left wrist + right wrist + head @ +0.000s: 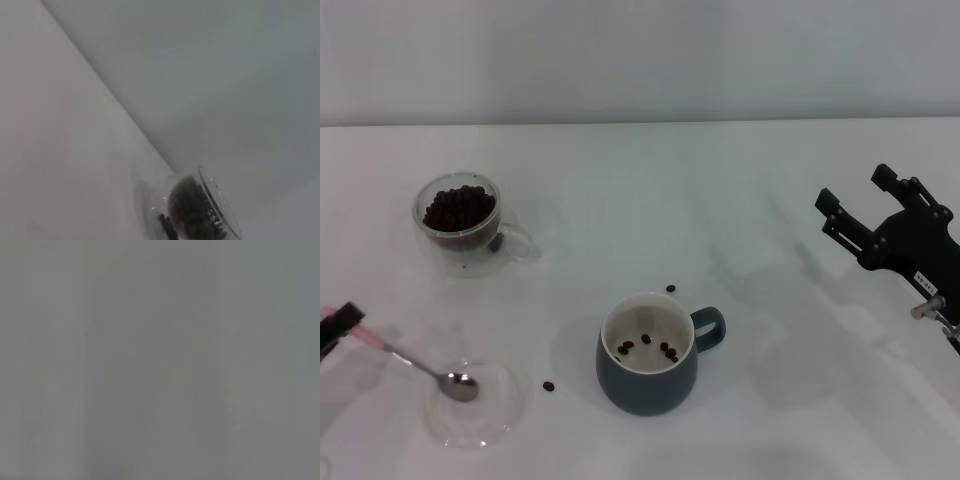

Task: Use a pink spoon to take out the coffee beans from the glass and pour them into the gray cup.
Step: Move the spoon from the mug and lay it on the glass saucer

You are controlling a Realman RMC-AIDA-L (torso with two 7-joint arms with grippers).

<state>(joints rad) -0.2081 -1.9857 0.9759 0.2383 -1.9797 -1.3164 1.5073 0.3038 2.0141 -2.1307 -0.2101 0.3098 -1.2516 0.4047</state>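
The glass point(460, 222) with a heap of coffee beans point(460, 208) stands at the far left; it also shows in the left wrist view point(195, 210). The gray cup point(648, 358) stands at the front middle, handle to the right, with a few beans point(655, 346) inside. My left gripper point(338, 325) at the left edge is shut on the pink handle of the pink spoon point(415, 365). The spoon's metal bowl looks empty and is over the shallow dish. My right gripper point(862, 198) is open and empty, raised at the right.
A shallow clear glass dish point(490, 420) lies at the front left under the spoon's bowl. One loose bean point(549, 385) lies between the dish and the cup, another point(671, 288) just behind the cup. The right wrist view shows only blank grey.
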